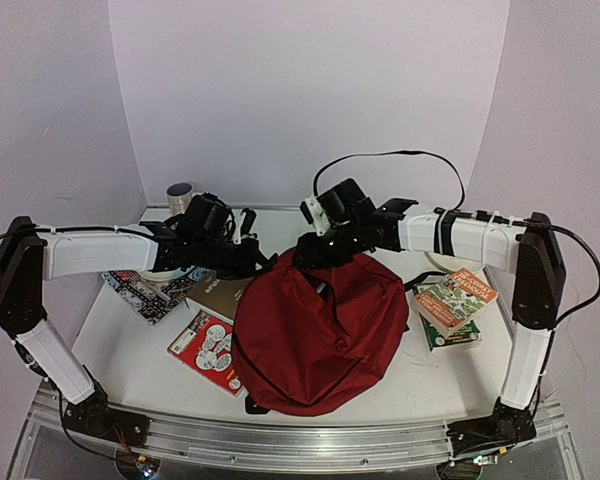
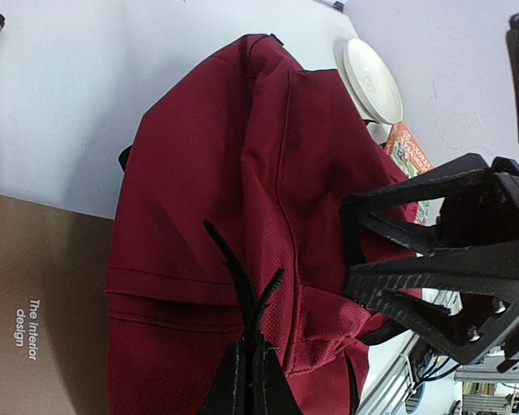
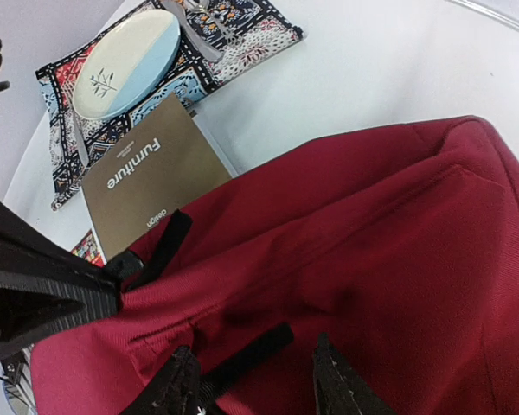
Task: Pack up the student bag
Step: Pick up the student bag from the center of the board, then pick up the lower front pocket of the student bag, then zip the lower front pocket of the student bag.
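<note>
The student bag (image 1: pixel 320 330), dark red and slumped, lies in the middle of the table and fills both wrist views (image 2: pixel 216 156) (image 3: pixel 372 242). My left gripper (image 2: pixel 251 342) is at the bag's upper left edge (image 1: pixel 268 265), shut on a black zip pull (image 2: pixel 233 268) that sticks out between its fingers. My right gripper (image 3: pixel 252 342) hovers at the bag's top (image 1: pixel 315 255), jaws apart, with a second black zip pull (image 3: pixel 268 339) lying between them close to the left finger. Each gripper shows in the other's wrist view, left (image 3: pixel 117 290) and right (image 2: pixel 353 246).
A brown book (image 1: pixel 220 293) lies left of the bag, with a red-and-white book (image 1: pixel 208 350) in front of it. A plate (image 3: pixel 125 65) sits on a patterned cloth (image 1: pixel 145 290). Stacked books (image 1: pixel 455 300) lie to the right, a white plate (image 2: pixel 372 78) behind them, a cup (image 1: pixel 180 195) at back left.
</note>
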`<state>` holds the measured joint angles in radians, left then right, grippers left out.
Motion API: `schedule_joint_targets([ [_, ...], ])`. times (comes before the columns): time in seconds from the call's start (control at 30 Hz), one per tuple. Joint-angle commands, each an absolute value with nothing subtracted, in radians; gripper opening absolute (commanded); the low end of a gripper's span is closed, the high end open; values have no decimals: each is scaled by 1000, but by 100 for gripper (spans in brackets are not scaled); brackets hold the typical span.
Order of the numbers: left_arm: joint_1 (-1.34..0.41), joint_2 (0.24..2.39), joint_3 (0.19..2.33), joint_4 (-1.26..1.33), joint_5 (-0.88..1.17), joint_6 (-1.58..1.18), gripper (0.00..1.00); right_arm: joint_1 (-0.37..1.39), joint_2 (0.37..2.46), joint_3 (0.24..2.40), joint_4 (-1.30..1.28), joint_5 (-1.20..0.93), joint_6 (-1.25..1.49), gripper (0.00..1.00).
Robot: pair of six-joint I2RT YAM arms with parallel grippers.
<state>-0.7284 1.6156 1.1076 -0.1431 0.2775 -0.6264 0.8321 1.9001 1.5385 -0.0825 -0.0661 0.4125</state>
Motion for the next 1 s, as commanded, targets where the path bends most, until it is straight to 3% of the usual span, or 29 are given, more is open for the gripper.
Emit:
schedule_joint_targets([
  [0.0, -740, 1543, 1163, -54, 309, -599, 0, 832, 1931, 1600, -96, -129, 426, 44],
  [0.27, -744, 1532, 1156, -50, 279, -584, 0, 831, 1949, 1616, -79, -178, 419, 33],
  [0.57, -743, 1552, 1152, -78, 178, -575, 0, 831, 1812, 1498, -34, -189, 397, 1],
  [0.97, -680, 1611, 1140, -108, 137, -659, 0, 831, 1640, 1268, 41, -154, 363, 0],
])
